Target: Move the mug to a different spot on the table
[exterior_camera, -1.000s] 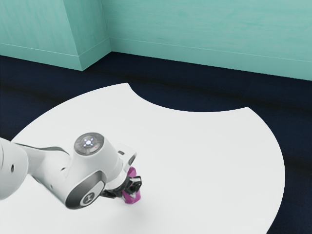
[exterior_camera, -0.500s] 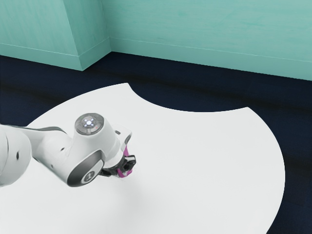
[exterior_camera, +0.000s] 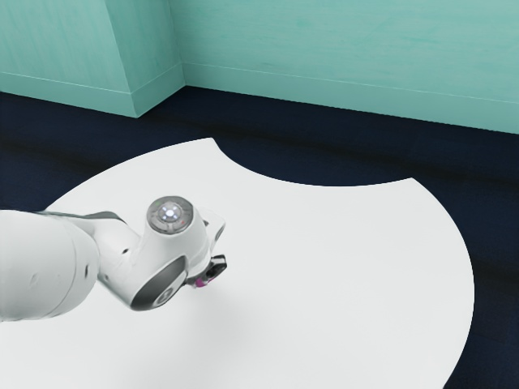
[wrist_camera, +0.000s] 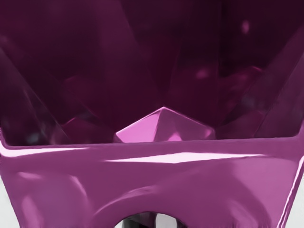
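Your gripper (exterior_camera: 210, 273) clenched on mug (wrist_camera: 152, 175); mug between fingers, directly under hand, seemingly off table (exterior_camera: 349, 259).

Arm (exterior_camera: 49, 263): glossy white rounded shell segs, dark grey bands (exterior_camera: 156, 293) at jts. Round grey jt cap (exterior_camera: 169, 214) w/ pale glowing centre disc. Black pincer (exterior_camera: 211, 272) at the end, mostly hidden behind wrist.
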